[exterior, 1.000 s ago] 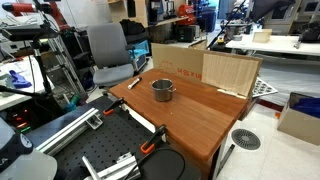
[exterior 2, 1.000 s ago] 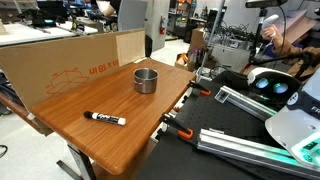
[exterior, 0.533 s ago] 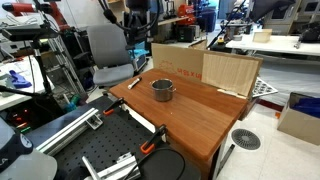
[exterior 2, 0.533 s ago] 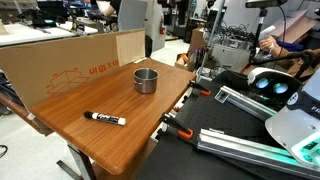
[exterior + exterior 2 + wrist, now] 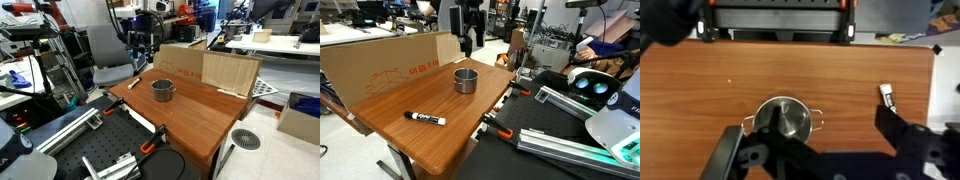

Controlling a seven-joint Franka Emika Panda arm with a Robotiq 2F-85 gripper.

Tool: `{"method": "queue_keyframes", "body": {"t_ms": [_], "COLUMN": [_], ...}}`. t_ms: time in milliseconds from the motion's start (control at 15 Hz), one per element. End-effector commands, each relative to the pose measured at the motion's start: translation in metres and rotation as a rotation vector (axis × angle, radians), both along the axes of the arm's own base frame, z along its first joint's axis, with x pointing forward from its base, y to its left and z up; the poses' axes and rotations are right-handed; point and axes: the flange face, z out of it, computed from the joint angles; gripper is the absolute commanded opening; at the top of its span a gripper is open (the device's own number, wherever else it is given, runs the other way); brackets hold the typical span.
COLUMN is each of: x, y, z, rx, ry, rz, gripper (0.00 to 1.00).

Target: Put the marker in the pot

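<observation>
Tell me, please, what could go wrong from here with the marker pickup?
1. The marker lies not far from the table edge; a clumsy touch might roll it off.
2. The open jaws hang high above the pot, near the cardboard; sweeping low toward the marker might clip the pot.

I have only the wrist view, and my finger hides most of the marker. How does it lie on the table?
Observer: In an exterior view the marker lies flat and whole near the table edge, apart from the pot.
Operator: How high am I?
Observer: The gripper hangs well above the tabletop, nearer the pot than the marker.
Operator: Anything behind the pot?
Observer: A cardboard box stands there, not touching it.
</observation>
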Motion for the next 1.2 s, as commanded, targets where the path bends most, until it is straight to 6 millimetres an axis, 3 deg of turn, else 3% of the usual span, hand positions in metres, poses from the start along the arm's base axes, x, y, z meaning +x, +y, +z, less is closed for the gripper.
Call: {"method": "queue_keyframes", "body": {"t_ms": [0,267,1133], "x": [0.018,0.032,0.072], "y": [0.016,0.034,0.106], "z": [-0.024,-0.057,-0.122], "rx": [0.004,0.005,0.014], "ry": [0.04,0.079,0.172], "rz": [0.02,0.039,0.07], "gripper": [1.0,1.0,1.0]}}
